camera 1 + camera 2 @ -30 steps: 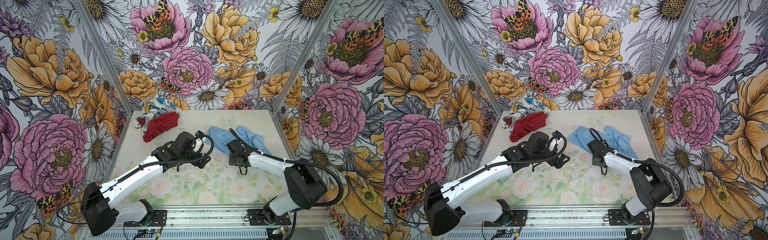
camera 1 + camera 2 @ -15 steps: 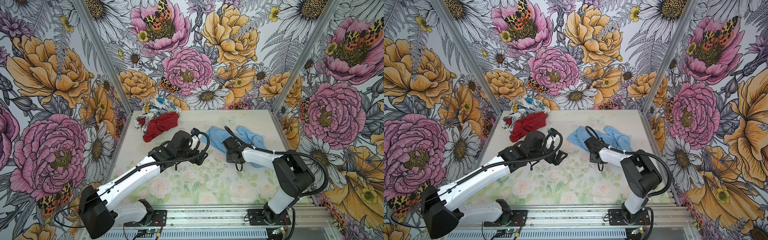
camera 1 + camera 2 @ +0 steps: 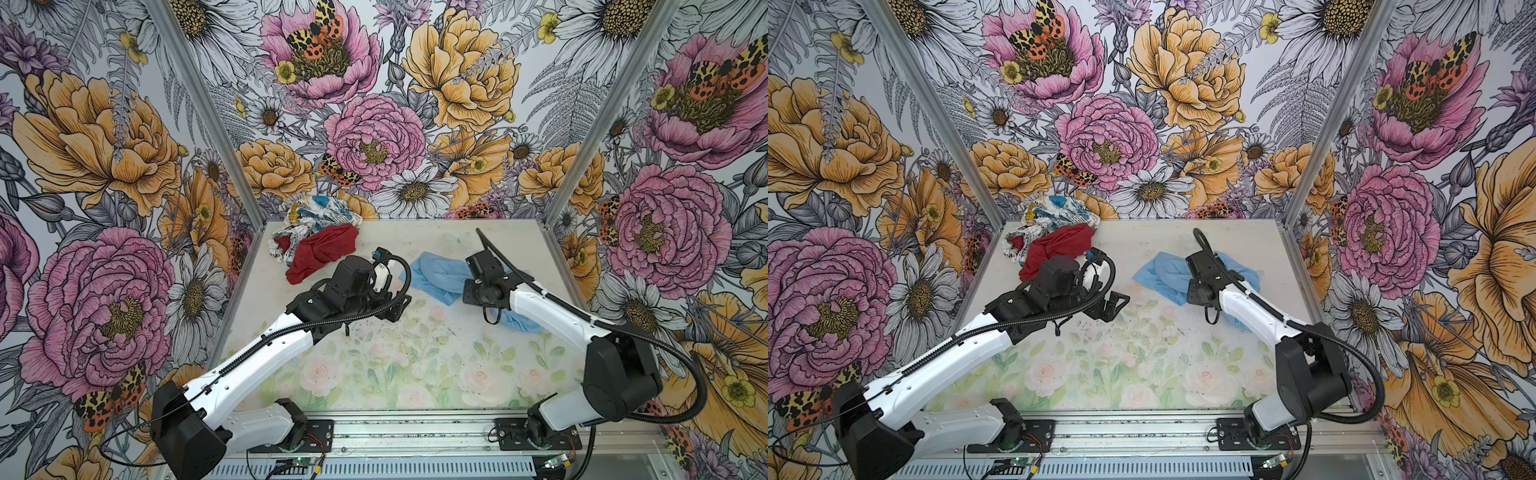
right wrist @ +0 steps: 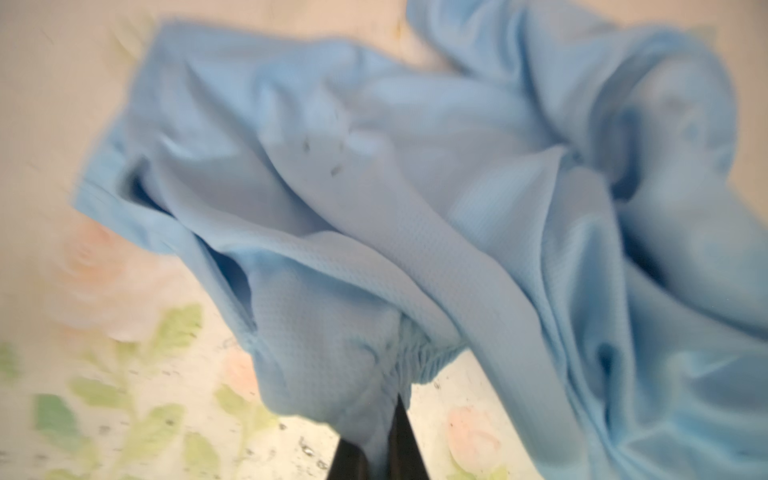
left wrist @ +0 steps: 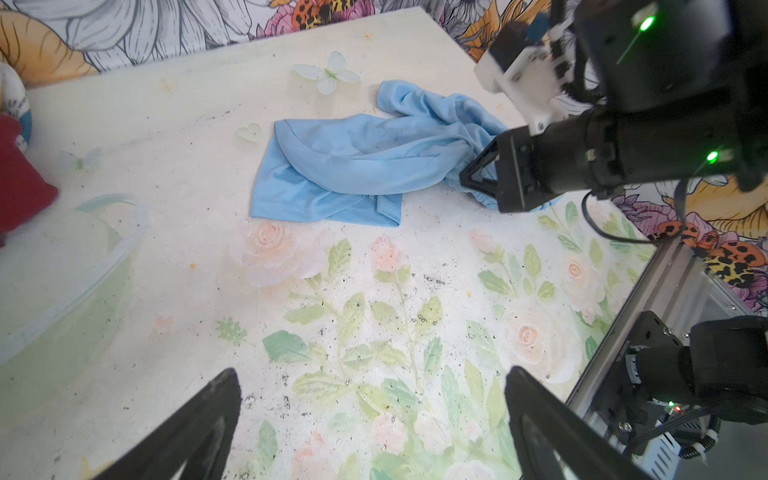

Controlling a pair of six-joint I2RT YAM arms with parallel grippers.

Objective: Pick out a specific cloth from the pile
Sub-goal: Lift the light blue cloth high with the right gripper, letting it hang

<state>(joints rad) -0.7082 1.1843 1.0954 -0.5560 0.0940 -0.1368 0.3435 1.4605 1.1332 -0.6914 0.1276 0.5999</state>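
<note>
Cloth (image 3: 434, 274) light blue, on desk (image 3: 415, 374) mid-right, apart from pile (image 3: 320, 245) | right pincer (image 4: 376, 453) clamped on its gathered hem | left pincer (image 5: 372, 376) wide, empty, above desk

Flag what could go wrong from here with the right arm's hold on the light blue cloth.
1. The right tool is shut on only a small gathered edge of the light blue cloth; the thin fabric may slip out on lifting.
2. Part of the cloth lies under the right arm, so it could drag or catch.
3. The open left tool hovers near the cloth; a swinging fold might snag it.
</note>
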